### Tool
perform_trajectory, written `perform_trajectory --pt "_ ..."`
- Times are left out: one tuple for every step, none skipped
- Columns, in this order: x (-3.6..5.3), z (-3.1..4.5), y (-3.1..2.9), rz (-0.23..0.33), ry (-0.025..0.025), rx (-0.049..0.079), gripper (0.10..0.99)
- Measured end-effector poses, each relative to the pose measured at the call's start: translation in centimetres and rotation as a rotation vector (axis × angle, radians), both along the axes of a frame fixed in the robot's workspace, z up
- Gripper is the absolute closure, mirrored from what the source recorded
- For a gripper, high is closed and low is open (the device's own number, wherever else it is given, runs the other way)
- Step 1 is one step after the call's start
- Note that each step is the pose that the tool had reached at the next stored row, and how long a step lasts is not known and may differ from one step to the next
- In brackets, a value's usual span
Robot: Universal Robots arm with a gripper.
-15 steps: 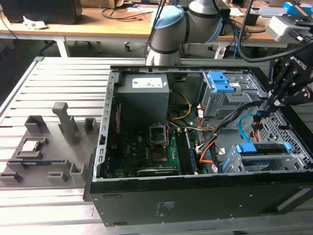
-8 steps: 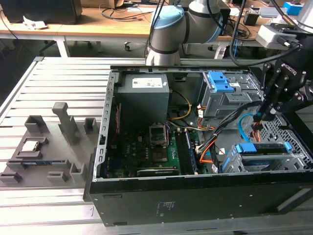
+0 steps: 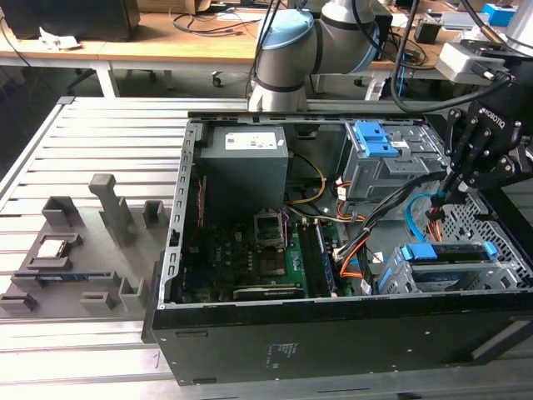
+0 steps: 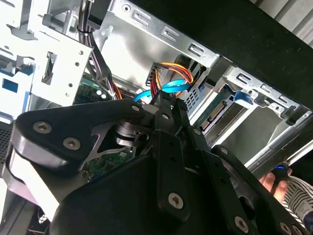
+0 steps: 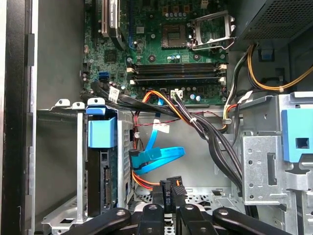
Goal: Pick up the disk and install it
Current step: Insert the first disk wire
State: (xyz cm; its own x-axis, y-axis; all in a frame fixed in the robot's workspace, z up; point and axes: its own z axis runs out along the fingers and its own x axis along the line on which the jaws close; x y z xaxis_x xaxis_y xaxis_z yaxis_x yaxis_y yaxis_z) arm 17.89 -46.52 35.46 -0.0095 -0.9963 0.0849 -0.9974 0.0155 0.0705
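The disk (image 3: 450, 251) sits inside the grey drive cage (image 3: 400, 279) at the front right of the open computer case, its blue frame showing on top. In the first wrist view the disk (image 5: 103, 176) stands edge-on in the cage with its blue tab above it. The second wrist view shows the disk's connector end (image 4: 218, 111). My gripper (image 3: 444, 198) hangs over the case's right side, just behind the cage. Its fingers stand close together on a black cable plug (image 5: 169, 192) with orange and red wires. A loose blue data cable (image 5: 156, 156) lies beside it.
Bundled black, orange and yellow cables (image 5: 195, 122) cross between the motherboard (image 3: 250, 258) and the cages. A second cage with blue tabs (image 3: 375, 142) stands at the back right. Grey fixtures (image 3: 75, 250) with a small chip lie on the slatted table to the exterior view's left. A hand (image 4: 271, 182) shows beyond the case.
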Motion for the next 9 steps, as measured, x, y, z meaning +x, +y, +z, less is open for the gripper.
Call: perform_trajectory --pt "0.0 0.0 0.0 0.0 0.0 0.0 0.898" --pt "0.0 0.0 -0.01 0.0 0.0 0.0 0.898" --pt "0.0 0.0 -0.14 0.0 0.0001 0.0 0.898" --pt "-0.01 0.0 -0.66 0.0 0.0 0.0 0.898" --pt "-0.01 -0.01 -1.12 0.0 0.0 0.0 0.898" --pt "-0.01 0.0 -1.94 0.0 0.0001 0.0 0.898" --pt "-0.01 -0.01 -2.81 0.0 0.0001 0.0 0.898" --pt "-0.01 -0.01 -3.37 0.0 0.0 0.0 0.898" --pt "-0.01 -0.02 -4.12 0.0 0.0 0.0 0.898"
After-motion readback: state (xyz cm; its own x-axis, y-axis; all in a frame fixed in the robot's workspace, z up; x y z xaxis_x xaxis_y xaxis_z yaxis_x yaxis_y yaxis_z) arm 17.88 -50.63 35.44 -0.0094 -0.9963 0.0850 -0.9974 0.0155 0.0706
